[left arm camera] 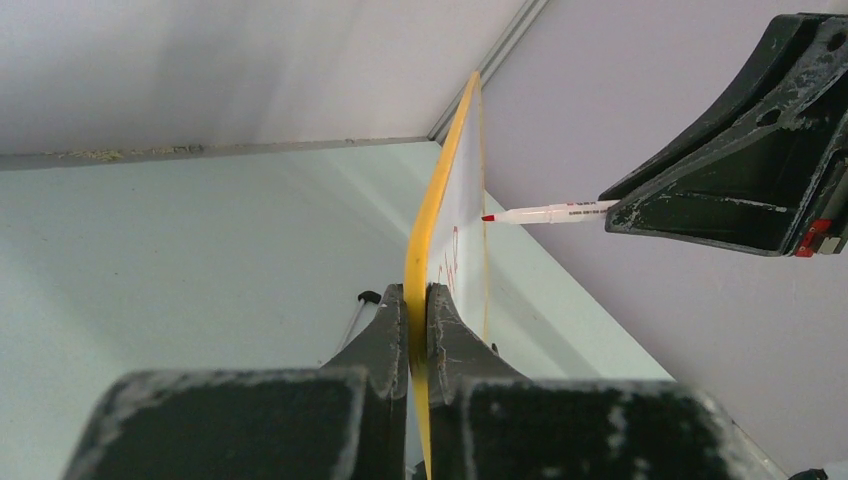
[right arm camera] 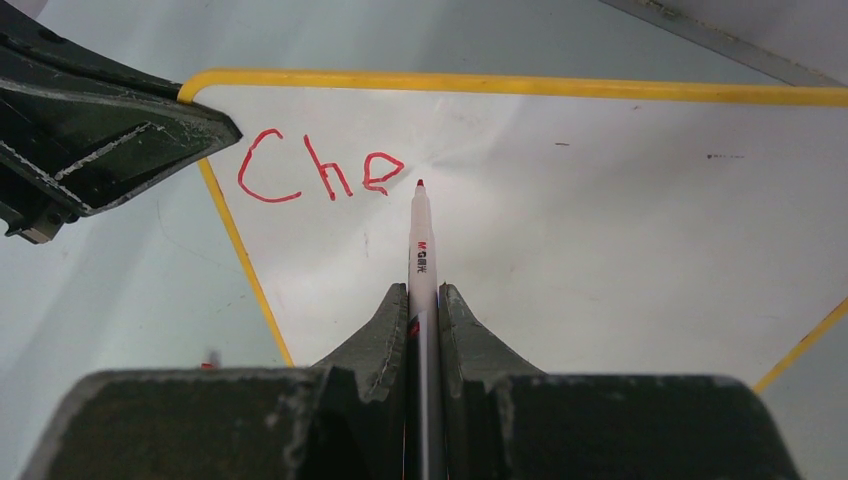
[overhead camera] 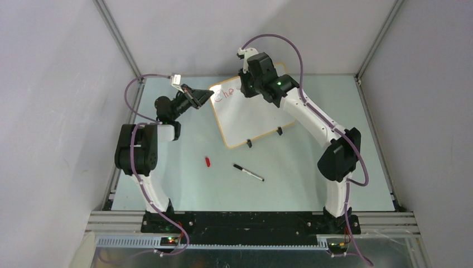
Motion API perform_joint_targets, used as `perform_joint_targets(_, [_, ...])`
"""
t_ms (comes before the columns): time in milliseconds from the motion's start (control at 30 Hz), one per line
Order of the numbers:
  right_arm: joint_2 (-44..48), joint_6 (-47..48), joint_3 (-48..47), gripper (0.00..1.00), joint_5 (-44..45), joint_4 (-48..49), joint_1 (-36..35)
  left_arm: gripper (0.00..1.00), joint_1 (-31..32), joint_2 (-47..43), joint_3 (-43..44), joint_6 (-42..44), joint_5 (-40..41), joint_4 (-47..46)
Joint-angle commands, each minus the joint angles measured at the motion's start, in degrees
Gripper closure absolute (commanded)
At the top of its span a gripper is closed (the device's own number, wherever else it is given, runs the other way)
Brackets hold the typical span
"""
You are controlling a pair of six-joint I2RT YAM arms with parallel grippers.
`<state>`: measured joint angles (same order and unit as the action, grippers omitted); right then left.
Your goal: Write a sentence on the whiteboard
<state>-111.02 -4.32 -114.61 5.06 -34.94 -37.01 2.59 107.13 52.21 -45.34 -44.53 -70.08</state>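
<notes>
Whiteboard [right arm camera: 600, 220] rim sits pinched in left claw [left arm camera: 417, 300]; right claw [right arm camera: 422, 298] pinches marker [right arm camera: 420, 240] beside sentence [right arm camera: 320, 170].

Three ways of looking at one whiteboard [overhead camera: 251, 120]

Top external: high behind the bases [overhead camera: 162, 220], facing down over the whole table [overhead camera: 312, 184]. Left wrist: close, edge-on along the board, toward the right gripper [left arm camera: 612, 210]. Right wrist: close, along its marker [right arm camera: 418, 250] onto the board's face, left gripper [right arm camera: 215, 128] at upper left.

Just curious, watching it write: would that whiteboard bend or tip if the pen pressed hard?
Probably it flexes a little: the whiteboard looks thin, its yellow rim bowed in the left wrist view. Tipping seems unlikely, since the left jaws pinch its edge and two black feet brace it.
</notes>
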Motion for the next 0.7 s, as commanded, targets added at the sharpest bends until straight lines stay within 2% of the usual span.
perform_joint_targets(0, [-1.04,0.43,-3.61,1.00,-0.36,0.04,-0.15,1.00,1.43,-1.48,-0.23,7.15,-1.79,1.81])
perform_joint_targets(667, [-3.10,0.76,-5.32,1.00,0.22,-0.87,-0.23,1.00,1.53,-1.50,-0.10,7.28,-1.94,1.99])
